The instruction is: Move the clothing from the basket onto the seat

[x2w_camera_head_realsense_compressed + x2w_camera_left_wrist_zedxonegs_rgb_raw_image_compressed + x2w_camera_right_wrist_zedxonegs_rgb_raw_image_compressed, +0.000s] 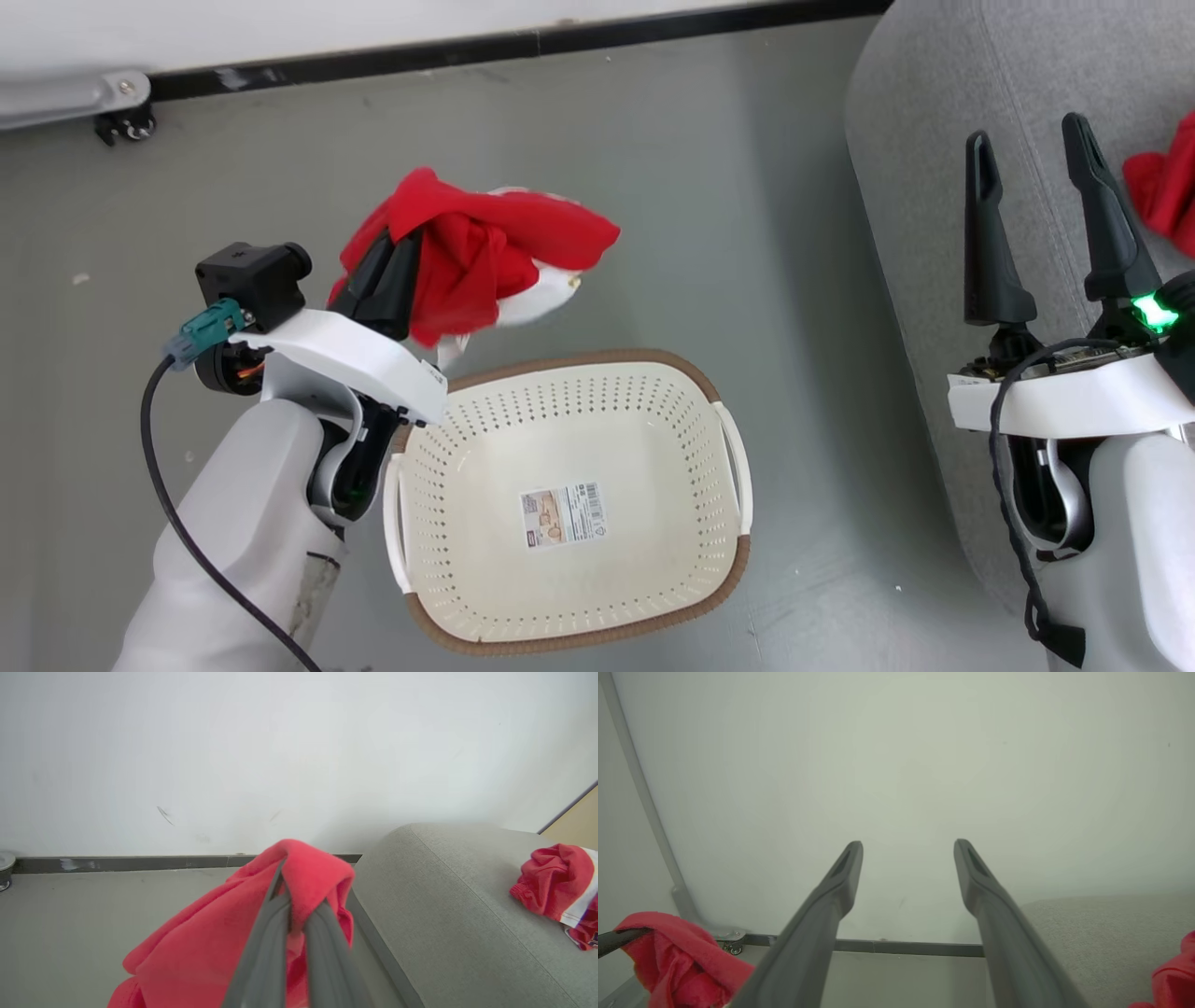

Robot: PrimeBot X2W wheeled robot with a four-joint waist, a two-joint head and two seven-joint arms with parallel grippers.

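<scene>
Grey floor (653, 187), bounded by a white wall (280, 742) and a dark skirting strip (560, 42).

Left gripper (387, 275): jaws are pressed together and clamped on a red garment (476, 252). The fabric is bunched over the fingertips and hangs down on both sides of them. White trim is seen at its lower edge. The garment is held in the air, clear of the basket.

Basket (579, 358): cream, perforated and brown-rimmed. It is set on the floor below the left jaws and slightly to their right. A printed label (563, 515) is seen on its bottom.

Right gripper (1027, 140): jaws are spread wide, and bare wall is seen between them in the right wrist view. The fingers are held over the near edge of the seat.

Seat (934, 140): grey upholstery with a stitched seam. It is placed under and beyond the right jaws, and to the right of the left jaws.

Second red garment (1167, 187): crumpled on the seat, to the right of the right jaws and apart from them. A white stripe is shown in the left wrist view.
</scene>
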